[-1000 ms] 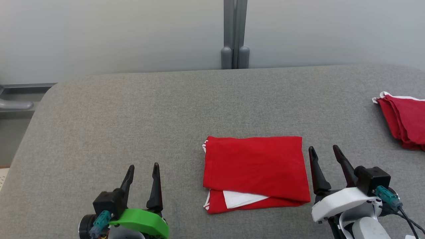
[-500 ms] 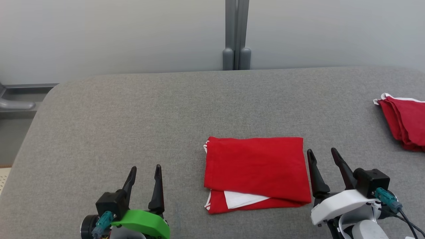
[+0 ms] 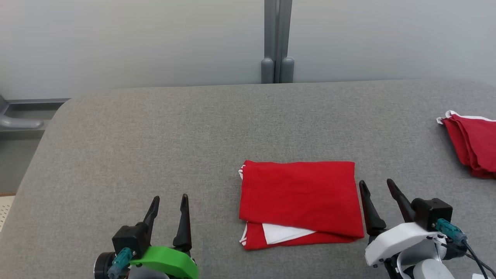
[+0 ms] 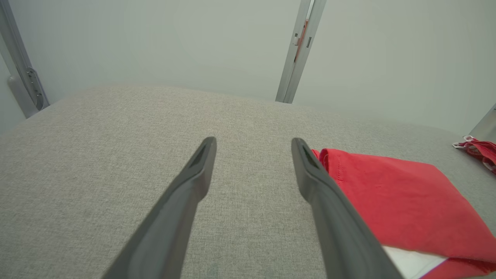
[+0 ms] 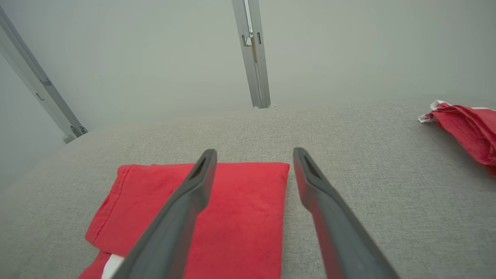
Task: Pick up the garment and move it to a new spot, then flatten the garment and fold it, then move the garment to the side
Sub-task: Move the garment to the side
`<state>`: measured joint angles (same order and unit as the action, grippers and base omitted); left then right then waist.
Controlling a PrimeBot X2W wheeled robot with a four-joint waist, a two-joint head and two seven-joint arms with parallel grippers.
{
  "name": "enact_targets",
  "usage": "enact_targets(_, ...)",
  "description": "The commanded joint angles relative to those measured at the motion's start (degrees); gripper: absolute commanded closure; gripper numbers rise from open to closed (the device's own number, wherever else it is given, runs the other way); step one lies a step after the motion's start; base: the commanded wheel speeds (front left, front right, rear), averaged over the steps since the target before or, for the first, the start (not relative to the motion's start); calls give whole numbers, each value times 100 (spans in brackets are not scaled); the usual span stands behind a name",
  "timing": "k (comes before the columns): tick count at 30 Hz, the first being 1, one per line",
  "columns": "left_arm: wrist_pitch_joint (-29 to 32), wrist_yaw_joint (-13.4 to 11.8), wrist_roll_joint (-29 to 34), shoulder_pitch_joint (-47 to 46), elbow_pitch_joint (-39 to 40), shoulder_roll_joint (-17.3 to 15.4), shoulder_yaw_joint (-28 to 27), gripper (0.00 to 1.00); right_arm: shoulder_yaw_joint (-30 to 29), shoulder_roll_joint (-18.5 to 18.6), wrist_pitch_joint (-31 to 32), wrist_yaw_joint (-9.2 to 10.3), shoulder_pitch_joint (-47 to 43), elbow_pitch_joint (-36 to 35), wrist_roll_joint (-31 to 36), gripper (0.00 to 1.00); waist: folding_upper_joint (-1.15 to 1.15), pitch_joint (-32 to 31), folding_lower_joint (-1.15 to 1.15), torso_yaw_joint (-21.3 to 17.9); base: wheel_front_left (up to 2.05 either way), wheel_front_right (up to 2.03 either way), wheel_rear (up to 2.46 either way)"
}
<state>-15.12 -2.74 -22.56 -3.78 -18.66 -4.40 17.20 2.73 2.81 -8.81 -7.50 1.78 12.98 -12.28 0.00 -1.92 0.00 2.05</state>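
In the head view, a folded red garment [image 3: 298, 201] is seen lying flat on the grey padded table [image 3: 155, 135], between the left gripper [image 3: 170, 197] and the right gripper [image 3: 375, 181]. Both are spread wide and empty. In the left wrist view, the garment is seen to the right of the parted fingers. In the right wrist view, its right edge is framed between them.

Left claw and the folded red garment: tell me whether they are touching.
Apart. The head view shows a wide strip of bare grey tabletop between the open left claw and the left edge of the folded red garment.
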Motion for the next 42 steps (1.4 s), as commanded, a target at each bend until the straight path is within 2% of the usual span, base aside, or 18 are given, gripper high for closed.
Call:
enact_targets(1, -1, 25, 49, 86, 0, 8, -3, 0, -71, 16, 95, 4, 17, 26, 89, 0, 0, 0, 0, 29, 0, 0, 0)
enact_targets(9, -1, 56, 85, 46, 103, -43, -55, 0, -559, 70, 1074, 4, 374, -85, 423, 0, 0, 32, 0, 224, 0, 0, 0)
enact_targets(17, -1, 41, 134, 9, 247, -84, -53, 0, -742, 494, 2288, 4, 666, -165, 160, 0, 0, 200, 0, 509, 0, 0, 0)
enact_targets(26, 4, 5, 204, -191, 478, -89, 14, 0, -396, 861, 3249, 4, 780, 361, -438, 0, 0, 640, 0, 809, 0, 0, 0)
enact_targets(29, 4, -19, 219, -229, 524, -98, 10, 0, -258, 888, 3410, 3, 870, 600, -757, 0, 0, 779, 0, 881, 0, 0, 0)
enact_targets(36, 2, -39, 218, -303, 563, -90, -6, 0, 70, 1003, 3447, 3, 1164, 1151, -952, 0, 0, 946, 0, 954, 0, 0, 0)
enact_targets(37, 2, -42, 220, -314, 559, -89, -9, 0, 126, 1013, 3431, 3, 1206, 1219, -971, 36, 0, 957, 0, 954, 0, 0, 0)
enact_targets(38, 1, -47, 223, -322, 559, -88, -10, 0, 170, 1026, 3409, 3, 1241, 1268, -987, 58, 0, 964, 0, 951, 0, 0, 0)
enact_targets(41, 1, -34, 286, -338, 594, -98, 46, 0, 308, 1087, 3311, 3, 1368, 1362, -1028, 100, 0, 978, 0, 882, 0, 0, 0)
enact_targets(42, 1, -22, 296, -343, 609, -92, 70, 0, 335, 1129, 3270, 3, 1405, 1367, -1041, 100, 0, 980, 0, 844, 0, 0, 0)
